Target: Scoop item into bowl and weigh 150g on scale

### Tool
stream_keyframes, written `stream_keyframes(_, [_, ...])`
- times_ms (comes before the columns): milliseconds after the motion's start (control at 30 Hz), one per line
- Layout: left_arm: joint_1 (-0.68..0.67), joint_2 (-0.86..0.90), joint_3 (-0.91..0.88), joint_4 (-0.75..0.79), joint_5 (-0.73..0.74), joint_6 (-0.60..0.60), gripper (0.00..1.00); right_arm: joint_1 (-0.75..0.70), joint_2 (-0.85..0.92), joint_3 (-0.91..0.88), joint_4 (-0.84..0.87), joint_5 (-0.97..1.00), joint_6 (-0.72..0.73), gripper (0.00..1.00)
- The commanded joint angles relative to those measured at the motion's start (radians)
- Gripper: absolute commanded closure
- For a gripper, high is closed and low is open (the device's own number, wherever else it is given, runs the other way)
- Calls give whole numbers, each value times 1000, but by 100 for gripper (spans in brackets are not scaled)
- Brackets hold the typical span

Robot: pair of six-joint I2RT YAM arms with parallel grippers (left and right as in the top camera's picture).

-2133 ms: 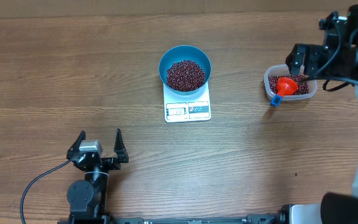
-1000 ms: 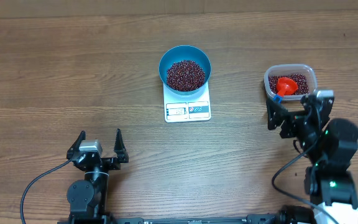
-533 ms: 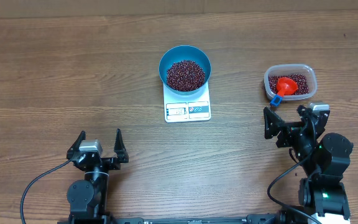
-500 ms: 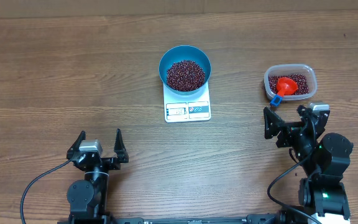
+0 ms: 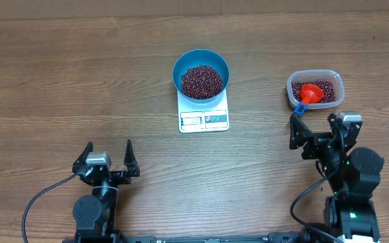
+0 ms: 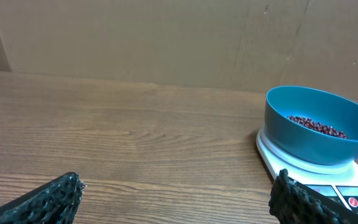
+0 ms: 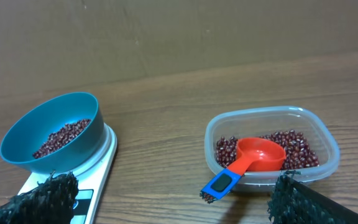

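A blue bowl (image 5: 201, 74) of dark red beans sits on a white scale (image 5: 204, 119) at the table's middle back. To the right stands a clear plastic tub (image 5: 315, 89) of beans with a red scoop (image 5: 310, 92) lying in it, its blue-tipped handle over the rim. My right gripper (image 5: 314, 131) hovers open just in front of the tub, holding nothing. My left gripper (image 5: 107, 158) rests open at the front left, far from the scale. In the right wrist view the scoop (image 7: 253, 157), tub (image 7: 271, 147) and bowl (image 7: 50, 133) lie ahead; in the left wrist view the bowl (image 6: 319, 124) is at right.
The scale's display and buttons (image 5: 203, 121) face the front edge. A brown cardboard wall (image 6: 166, 37) backs the table. Bare wooden tabletop (image 5: 59, 81) stretches left of the scale.
The right arm came away from the tub, leaving the scoop in the beans, and drew back toward the front right. The left arm has not moved.
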State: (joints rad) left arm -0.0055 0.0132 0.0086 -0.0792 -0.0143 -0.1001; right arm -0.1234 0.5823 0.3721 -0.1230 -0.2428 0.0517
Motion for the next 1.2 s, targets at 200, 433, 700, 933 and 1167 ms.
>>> stream_keyframes(200, [5,-10,-4,1,8,19,1,5,-130,-204,176,7,6,0])
stream_keyframes(433, [5,-10,-4,1,8,19,0,5,-247,-352,381,-6,5,0])
stream_keyframes(700, [5,-10,-4,1,8,19,1,4,-288,-364,304,3,4,0])
stream_keyframes(933, [5,-10,-4,1,8,19,1,4,-323,-364,185,12,4,0])
stream_keyframes(1167, [5,-10,-4,1,8,19,1,5,-492,-364,53,67,0,0])
